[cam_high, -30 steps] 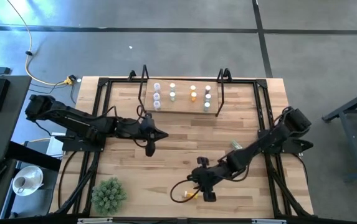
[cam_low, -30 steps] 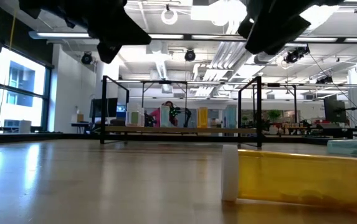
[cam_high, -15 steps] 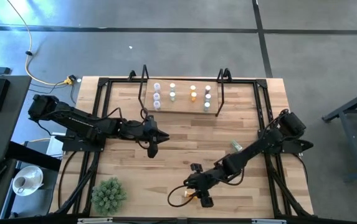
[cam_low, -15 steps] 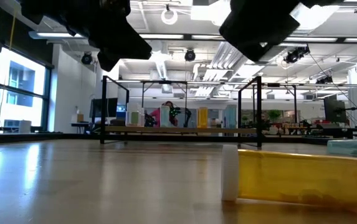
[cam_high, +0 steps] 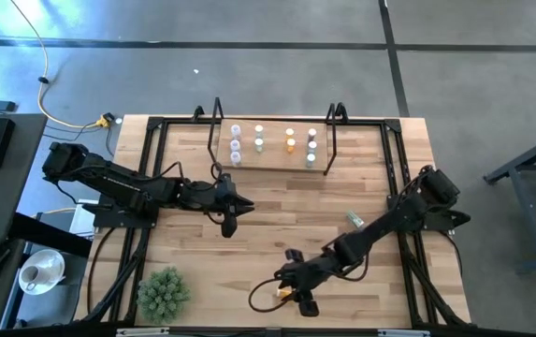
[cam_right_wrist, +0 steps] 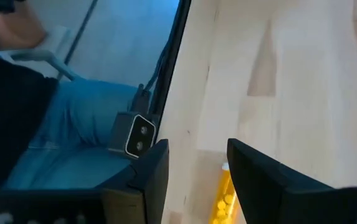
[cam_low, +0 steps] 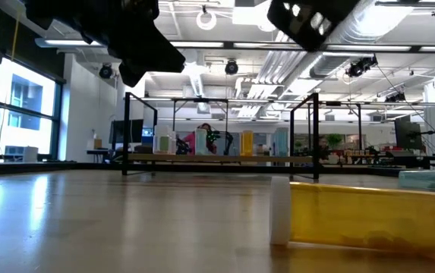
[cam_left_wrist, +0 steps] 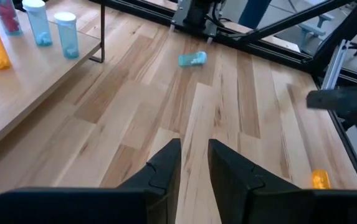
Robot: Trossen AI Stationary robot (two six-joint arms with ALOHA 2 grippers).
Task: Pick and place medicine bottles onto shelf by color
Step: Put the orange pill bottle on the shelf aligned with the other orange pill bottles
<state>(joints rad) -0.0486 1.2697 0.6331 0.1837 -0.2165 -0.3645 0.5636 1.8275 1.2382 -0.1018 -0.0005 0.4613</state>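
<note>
An orange medicine bottle (cam_high: 287, 293) with a white cap (cam_low: 280, 210) lies on its side near the table's near edge. My right gripper (cam_high: 293, 284) hovers open just above it, and the bottle (cam_right_wrist: 223, 193) shows between and beyond its fingertips. My left gripper (cam_high: 228, 223) waits over the table's middle left with a narrow gap between its fingers (cam_left_wrist: 195, 163). The shelf (cam_high: 272, 167) stands at the far middle with several bottles upright on it, grouped purple (cam_high: 235, 145), whitish (cam_high: 259, 138), orange (cam_high: 291, 139) and teal (cam_high: 312, 146). A teal bottle (cam_high: 354, 220) lies on the table at the right.
A green spiky plant ball (cam_high: 163, 292) sits at the near left corner. A looped cable (cam_high: 260, 298) hangs from my right gripper. Black frame rails (cam_high: 396, 178) run along the table's left and right sides. Bare wood lies between the shelf and the arms.
My right gripper has gone toward the table's near edge and a little left, coming over the lying orange bottle. The bottle has not moved.
</note>
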